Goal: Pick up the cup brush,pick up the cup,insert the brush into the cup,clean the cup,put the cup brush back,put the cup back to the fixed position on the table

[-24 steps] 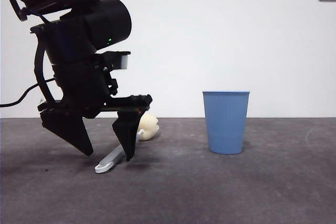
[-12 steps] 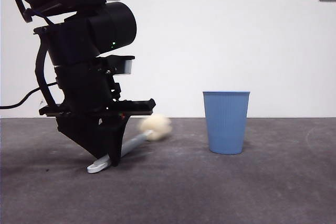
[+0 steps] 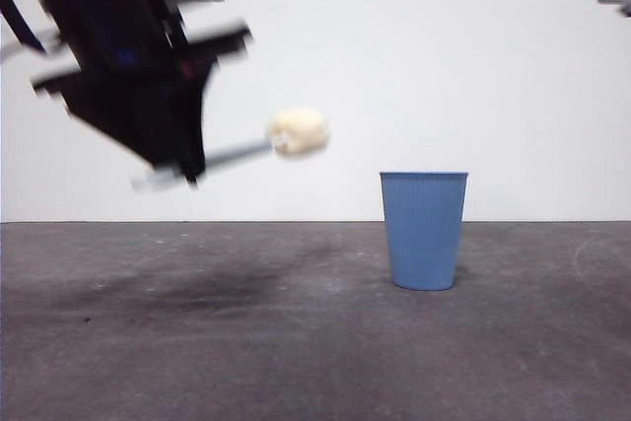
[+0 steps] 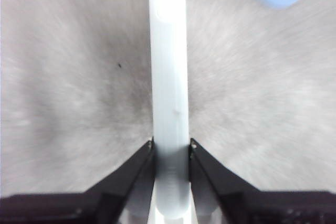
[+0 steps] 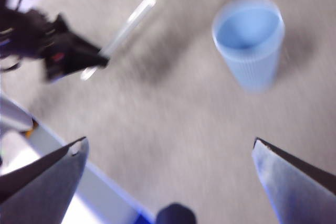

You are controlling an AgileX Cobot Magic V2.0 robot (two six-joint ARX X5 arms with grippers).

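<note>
1. Grey and slim, the handle of the cup brush (image 3: 237,154) sits pinched between the jaws of my left tool (image 4: 170,150), which I read as clamped on it.
2. On the front view I see that tool (image 3: 187,170) high at the left, well above the desk (image 3: 315,342), blurred.
3. I see the brush carried in the air, nearly level, its cream sponge head (image 3: 299,132) pointing right, higher than the cup's rim and left of it.
4. I see the blue ribbed cup (image 3: 424,230) upright on the desk, right of centre, apart from the brush and from both tools.
5. My right tool (image 5: 168,153) hangs wide apart above the desk, gripping nothing, with the cup (image 5: 249,40) and the brush (image 5: 131,22) beyond it.
</note>
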